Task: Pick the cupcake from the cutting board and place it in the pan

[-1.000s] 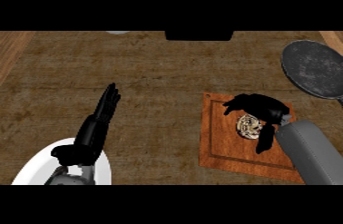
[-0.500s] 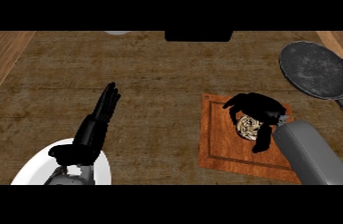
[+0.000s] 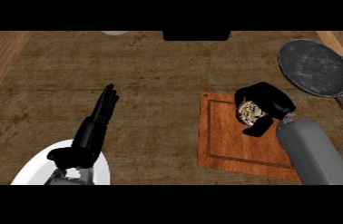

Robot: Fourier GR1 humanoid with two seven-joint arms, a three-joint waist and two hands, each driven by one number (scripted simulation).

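The cupcake (image 3: 250, 113), pale with dark streaks, shows between the fingers and thumb of my right hand (image 3: 268, 99), which is curled round it over the upper right part of the wooden cutting board (image 3: 234, 143). I cannot tell whether the cupcake still touches the board. The dark grey pan (image 3: 311, 67) lies at the right edge, up and to the right of that hand. My left hand (image 3: 97, 119) rests open at the lower left, fingers straight and pointing away from me.
A white plate (image 3: 36, 166) lies at the lower left under my left forearm. A black object (image 3: 196, 35) sits at the far edge of the counter, and a small pale round thing (image 3: 115, 32) is left of it.
My right hand with the cupcake has shifted slightly up and to the right, toward the pan. The left hand has stayed put.
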